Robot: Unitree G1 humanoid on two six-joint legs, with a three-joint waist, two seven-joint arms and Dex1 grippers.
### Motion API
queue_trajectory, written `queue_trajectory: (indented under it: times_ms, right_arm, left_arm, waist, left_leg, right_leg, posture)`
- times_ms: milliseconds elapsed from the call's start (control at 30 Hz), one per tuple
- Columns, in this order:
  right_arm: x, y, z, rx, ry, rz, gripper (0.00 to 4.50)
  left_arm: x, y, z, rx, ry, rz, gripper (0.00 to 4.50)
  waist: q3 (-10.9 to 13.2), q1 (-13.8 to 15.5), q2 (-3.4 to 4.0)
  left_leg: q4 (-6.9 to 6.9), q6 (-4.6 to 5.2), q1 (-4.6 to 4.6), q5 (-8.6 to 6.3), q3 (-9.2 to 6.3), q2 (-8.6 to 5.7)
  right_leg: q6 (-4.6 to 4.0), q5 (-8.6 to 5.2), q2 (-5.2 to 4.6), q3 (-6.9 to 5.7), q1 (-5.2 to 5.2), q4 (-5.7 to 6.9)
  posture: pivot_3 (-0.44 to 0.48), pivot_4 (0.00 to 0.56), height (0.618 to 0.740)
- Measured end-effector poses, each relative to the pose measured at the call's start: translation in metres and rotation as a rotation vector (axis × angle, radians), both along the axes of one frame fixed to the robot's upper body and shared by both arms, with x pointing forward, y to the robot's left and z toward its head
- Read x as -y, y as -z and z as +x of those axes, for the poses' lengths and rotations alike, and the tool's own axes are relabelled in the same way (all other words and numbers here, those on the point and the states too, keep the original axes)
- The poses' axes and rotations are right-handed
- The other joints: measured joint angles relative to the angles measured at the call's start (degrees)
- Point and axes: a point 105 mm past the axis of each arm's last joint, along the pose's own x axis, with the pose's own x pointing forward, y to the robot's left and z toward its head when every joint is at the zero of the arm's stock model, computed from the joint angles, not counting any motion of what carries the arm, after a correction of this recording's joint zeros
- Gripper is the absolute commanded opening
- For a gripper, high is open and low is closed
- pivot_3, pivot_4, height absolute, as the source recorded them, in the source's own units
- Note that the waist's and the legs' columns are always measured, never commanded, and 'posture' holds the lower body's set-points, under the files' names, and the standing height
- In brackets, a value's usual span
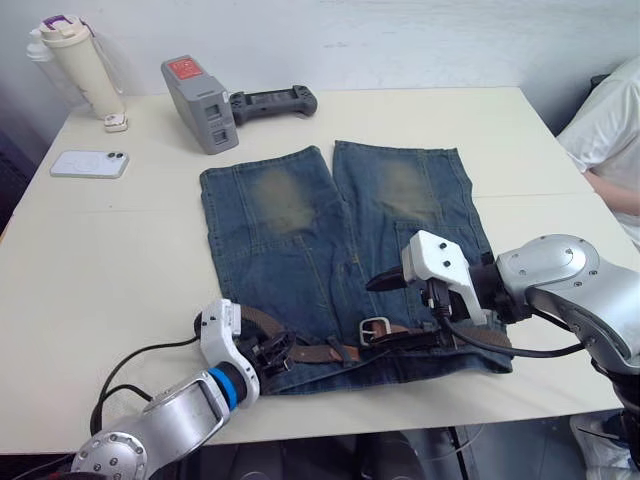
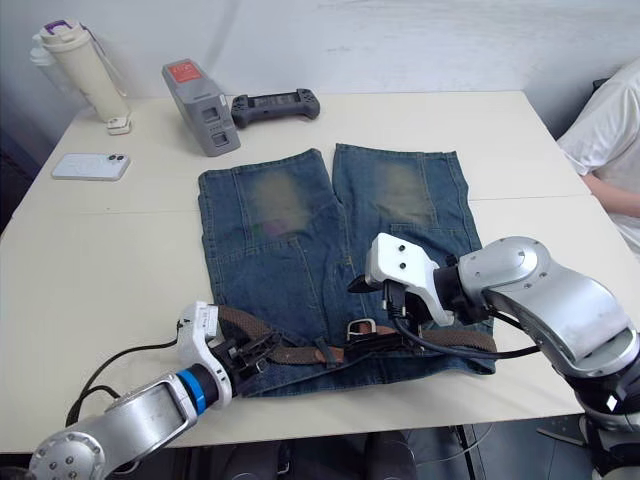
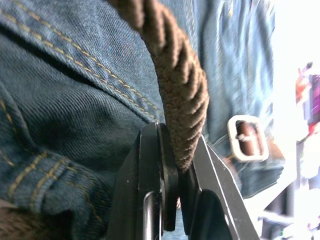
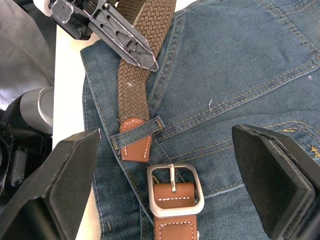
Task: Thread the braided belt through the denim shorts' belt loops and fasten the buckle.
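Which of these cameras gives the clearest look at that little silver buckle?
The right wrist view: the buckle lies square below the camera, frame and pin plain, on its tan leather end, over the denim shorts. In the left wrist view it sits off to one side. In the head views it is a small glint on the waistband near the right gripper.
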Motion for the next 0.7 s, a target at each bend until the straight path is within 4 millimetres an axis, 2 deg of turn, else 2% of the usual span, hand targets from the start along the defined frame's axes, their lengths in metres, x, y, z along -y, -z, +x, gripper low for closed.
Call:
queue_trajectory:
  times_ms: [133, 233, 300, 367, 467, 533, 600, 700]
  right_arm:
    - [0.000, 0.000, 0.000, 0.000, 0.000, 0.000, 4.45]
    - [0.000, 0.000, 0.000, -0.002, 0.001, 0.000, 4.45]
    - [0.000, 0.001, 0.000, -0.002, 0.001, 0.000, 4.50]
    - [0.000, 0.001, 0.000, -0.004, 0.002, 0.000, 4.50]
    - [0.000, 0.002, 0.000, -0.006, 0.002, 0.000, 4.50]
    - [0.000, 0.002, -0.001, -0.007, 0.001, 0.001, 4.50]
    - [0.000, 0.002, -0.001, -0.006, -0.003, 0.002, 4.50]
    - [0.000, 0.001, -0.002, -0.002, -0.014, 0.005, 4.50]
  left_arm:
    - [0.001, 0.000, 0.000, 0.001, 0.014, 0.007, 0.00]
    - [0.009, -0.001, -0.002, 0.020, 0.092, 0.030, 0.00]
    - [0.010, 0.000, -0.003, 0.017, 0.112, 0.034, 0.92]
    - [0.010, 0.003, -0.004, 0.008, 0.126, 0.041, 1.57]
    - [0.011, 0.003, -0.004, 0.012, 0.147, 0.039, 2.86]
    - [0.011, 0.001, -0.004, 0.026, 0.168, 0.040, 3.44]
    - [0.007, -0.004, -0.004, 0.036, 0.187, 0.039, 4.41]
    - [-0.002, -0.009, -0.004, 0.048, 0.210, 0.070, 4.46]
  waist:
    - [0.0, 0.0, 0.00]
    - [0.0, 0.1, 0.00]
    - [0.0, 0.1, 0.00]
    - [0.0, 0.0, 0.00]
    - [0.0, 0.0, 0.00]
    - [0.0, 0.0, 0.00]
    - [0.0, -0.1, 0.00]
    - [0.0, -0.2, 0.02]
  left_leg:
    - [0.02, -0.01, 0.00, 0.01, 0.01, 0.00]
    - [0.03, 0.00, 0.00, 0.00, 0.03, -0.02]
    - [0.00, 0.00, -0.01, 0.00, 0.04, -0.02]
    - [-0.01, -0.02, -0.01, 0.01, 0.03, -0.01]
    - [0.02, -0.02, -0.01, 0.01, 0.04, -0.01]
    - [0.02, -0.02, -0.01, 0.01, 0.05, -0.01]
    - [0.00, -0.02, 0.00, 0.01, 0.04, 0.00]
    - [-0.02, -0.04, 0.00, 0.02, 0.03, 0.01]
  right_leg:
    - [0.00, 0.00, 0.00, -0.01, 0.00, 0.02]
    - [0.00, 0.00, 0.00, 0.00, 0.02, 0.00]
    - [0.00, 0.00, 0.00, 0.01, 0.01, -0.01]
    - [0.00, 0.00, 0.00, 0.00, -0.02, 0.01]
    - [0.01, 0.00, 0.00, 0.01, -0.01, 0.02]
    - [0.01, 0.00, 0.00, 0.00, -0.01, 0.03]
    - [0.01, 0.00, 0.00, 0.01, -0.03, 0.04]
    - [0.01, 0.00, 0.01, 0.06, -0.12, 0.11]
  posture:
    - [0.000, 0.150, 0.740]
    - [0.000, 0.150, 0.740]
    - [0.000, 0.150, 0.740]
    - [0.000, 0.150, 0.740]
    - [0.000, 0.150, 0.740]
    - [0.000, 0.150, 0.740]
    - [0.000, 0.150, 0.740]
    - [0.000, 0.150, 0.740]
